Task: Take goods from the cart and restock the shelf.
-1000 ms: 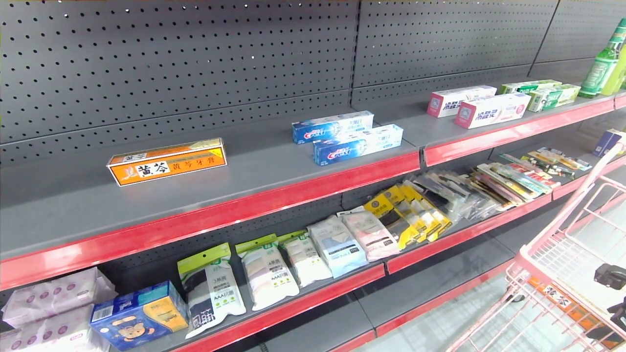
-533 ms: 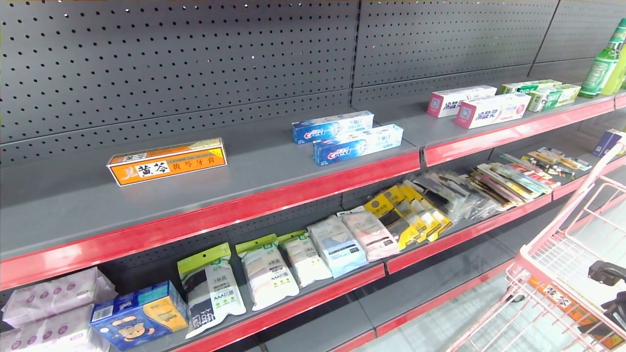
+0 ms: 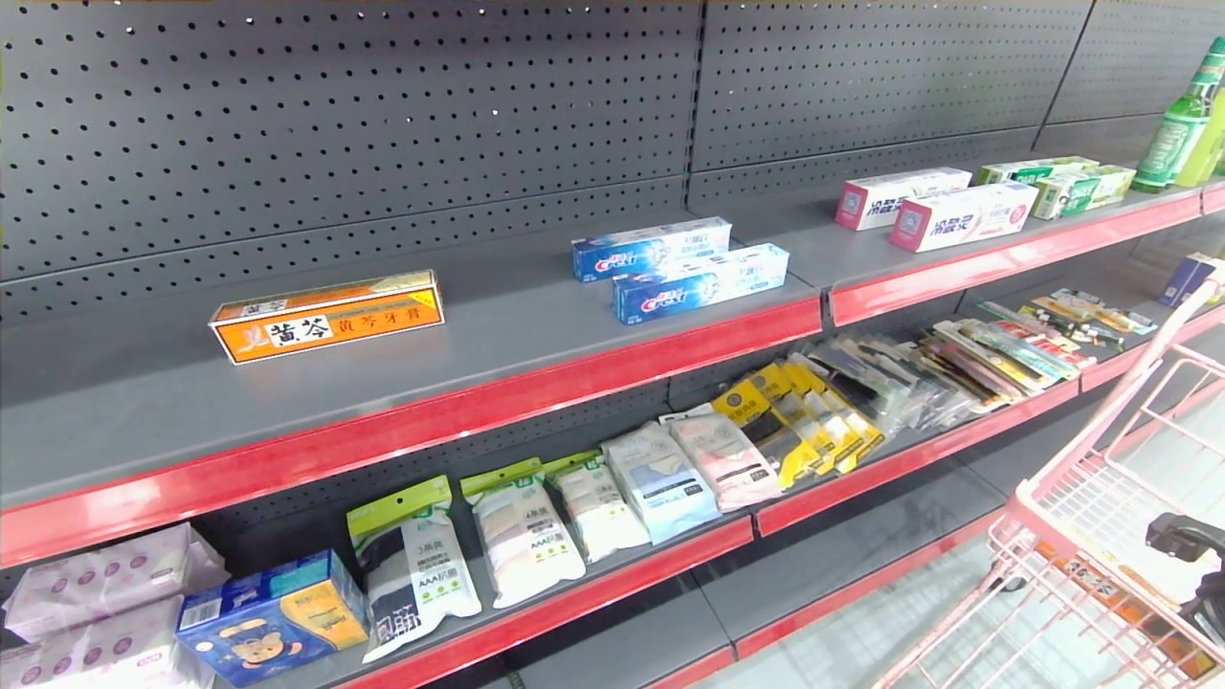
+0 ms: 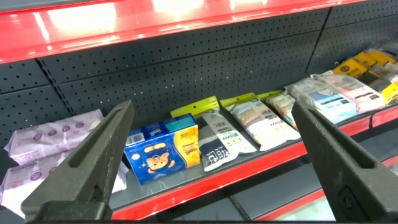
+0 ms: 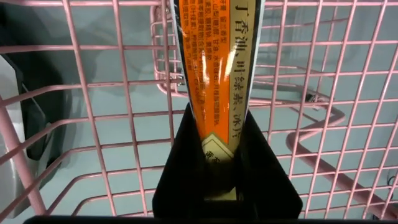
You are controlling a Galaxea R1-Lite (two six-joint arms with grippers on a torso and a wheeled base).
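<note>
An orange toothpaste box (image 5: 214, 74) lies with one end between the black fingers of my right gripper (image 5: 216, 158), which is shut on it inside the pink wire cart (image 5: 93, 124). In the head view the cart (image 3: 1043, 507) stands at the lower right, with my right arm (image 3: 1185, 536) down inside it beside the orange box (image 3: 1101, 586). A matching orange box (image 3: 327, 314) lies on the left of the upper grey shelf (image 3: 144, 402). My left gripper (image 4: 211, 162) hangs open and empty in front of the lower shelf.
Two blue toothpaste boxes (image 3: 679, 268) sit mid-shelf, with pink-and-white boxes (image 3: 933, 209) and green ones (image 3: 1062, 182) further right. The lower shelf holds packets (image 3: 522, 536), a blue box (image 3: 273, 612) and tissue packs (image 3: 96, 584). Bare shelf surrounds the orange box.
My right arm has shifted slightly left inside the cart. The shelf goods have not moved.
</note>
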